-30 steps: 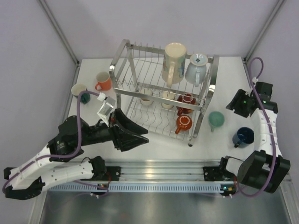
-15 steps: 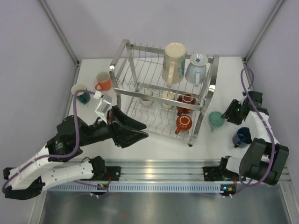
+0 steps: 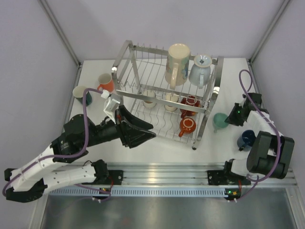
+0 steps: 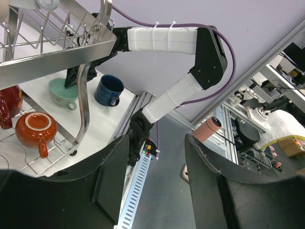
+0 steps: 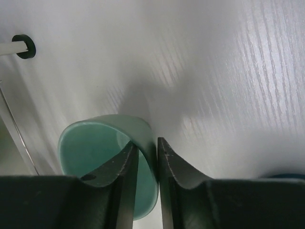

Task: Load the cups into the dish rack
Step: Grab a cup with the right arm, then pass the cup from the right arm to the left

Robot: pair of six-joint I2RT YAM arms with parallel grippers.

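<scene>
The silver wire dish rack (image 3: 213,93) stands mid-table. Its top tier holds a tall cream mug (image 3: 177,64) and a pale printed mug (image 3: 200,69). Its lower tier holds red cups (image 3: 187,126) and small cream cups (image 3: 149,101). An orange mug (image 3: 106,83) and a teal cup (image 3: 82,94) stand left of the rack. A mint cup (image 3: 219,122) and a navy cup (image 3: 248,139) stand to its right. My right gripper (image 5: 147,142) grips the mint cup's (image 5: 95,143) wall, one finger inside and one outside. My left gripper (image 4: 157,143) is open and empty by the rack's front left (image 3: 148,132).
The rack's near right post (image 4: 85,98) stands close to the mint cup (image 4: 62,91) and navy cup (image 4: 108,89). The grey rail with the arm bases (image 3: 167,180) runs along the near edge. Slanted frame posts stand at the back corners (image 3: 59,31).
My right gripper has moved left and down onto the mint cup's rim. My left gripper has shifted slightly away from the near edge, toward the rack's front.
</scene>
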